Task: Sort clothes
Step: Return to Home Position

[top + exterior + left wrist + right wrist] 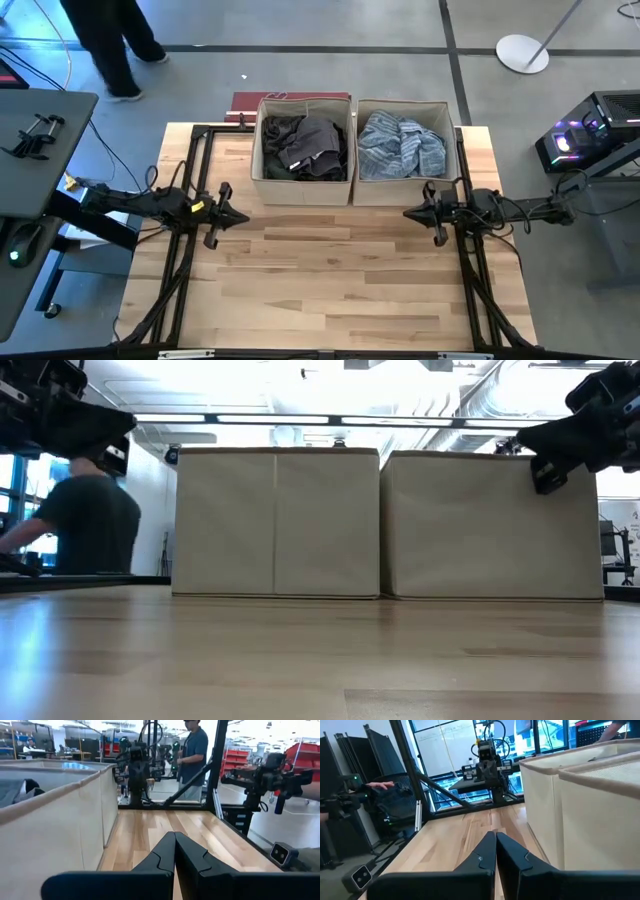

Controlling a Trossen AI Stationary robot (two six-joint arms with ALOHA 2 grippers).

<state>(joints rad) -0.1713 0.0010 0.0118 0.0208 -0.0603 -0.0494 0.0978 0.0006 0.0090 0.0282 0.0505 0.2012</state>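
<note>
Clothes are all off the light wooden table [330, 290], as far as you can see. A dark heap of charcoal grey and dark green garments [305, 145] lies bunched in the left beige square fabric box [300, 192]. The light blue striped shirt [400, 145] fills the right beige square fabric box [405, 194]. The two boxes stand touching, side by side at the table's far edge. Any garment lying beneath these top layers is hidden from you.

By the look of it the sorting itself is done, and all that seems left is parking the arms.

Your left gripper [243, 216] hangs over the boards near the front left corner of the left box. Its fingers are pressed together with nothing between them, as the left wrist view shows plainly. Your right gripper [408, 212] mirrors it in front of the right box, likewise closed tight and empty. The two tips point toward each other across the bare wood, well apart.

Neither bundle points any particular way. Both are crumpled, so you cannot pick out a collar or a hem. The striped shirt spreads about evenly across its box and the dark heap does much the same, so you get no clear long axis from either. Only the row of boxes has one, running left to right across the table.
</note>
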